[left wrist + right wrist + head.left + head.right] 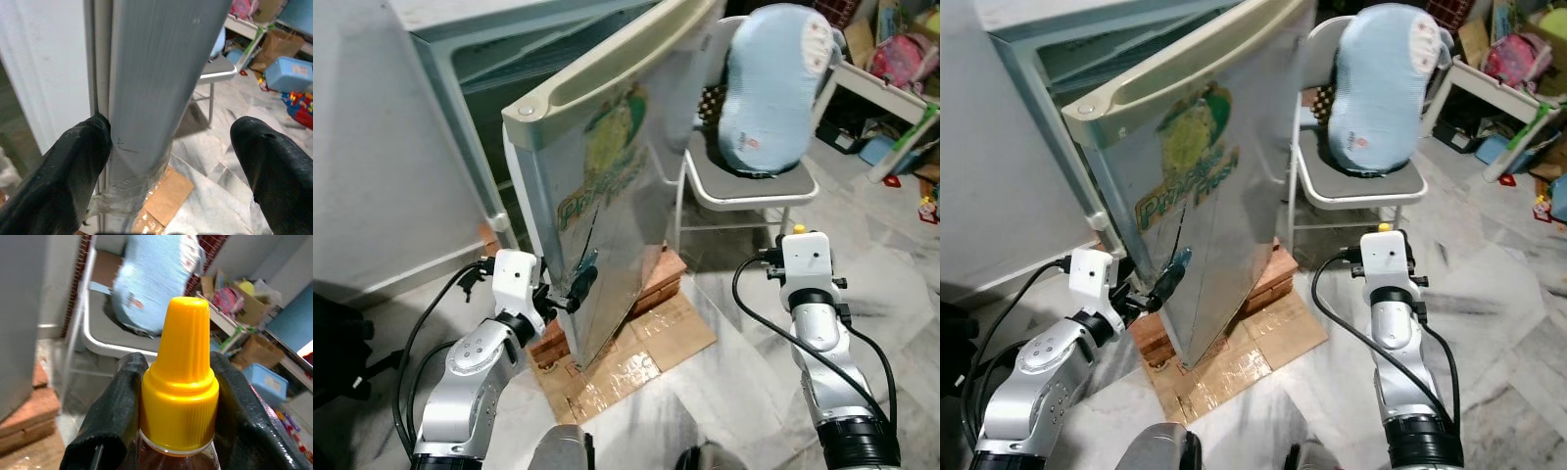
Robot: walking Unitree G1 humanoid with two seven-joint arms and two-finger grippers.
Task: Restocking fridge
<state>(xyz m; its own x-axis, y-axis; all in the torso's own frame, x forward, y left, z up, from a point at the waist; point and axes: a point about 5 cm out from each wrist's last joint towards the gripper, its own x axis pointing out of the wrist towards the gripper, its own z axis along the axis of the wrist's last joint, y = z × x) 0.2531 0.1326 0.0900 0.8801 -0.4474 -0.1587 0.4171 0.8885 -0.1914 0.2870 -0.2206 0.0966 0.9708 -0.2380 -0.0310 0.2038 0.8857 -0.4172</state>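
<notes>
**Left gripper at the fridge door edge, right gripper holding a bottle**

The left arm bends up from the elbow and reaches forward, putting the left gripper (pixel 576 286) at the lower free edge of the open fridge door (pixel 607 186). Its fingers (pixel 73 161) are spread wide on either side of the door's edge; one finger touches the edge, while the other stands apart from the door's silver face. The door swings out from the fridge (pixel 470 59), which stands on bricks (pixel 651 279) and a sheet of cardboard (pixel 636 357) on the marble floor (pixel 744 392).

The right arm rises nearly straight up from the elbow, to the right of the door and well apart from it. The right gripper (pixel 176 396) is clamped on the neck of a bottle (pixel 178 382) with a yellow cap, a finger on each side; the contents look brownish, though little shows below the cap.

Behind the door stands a white chair (pixel 744 181) with a pale blue cushion (pixel 773 88) on it.
</notes>
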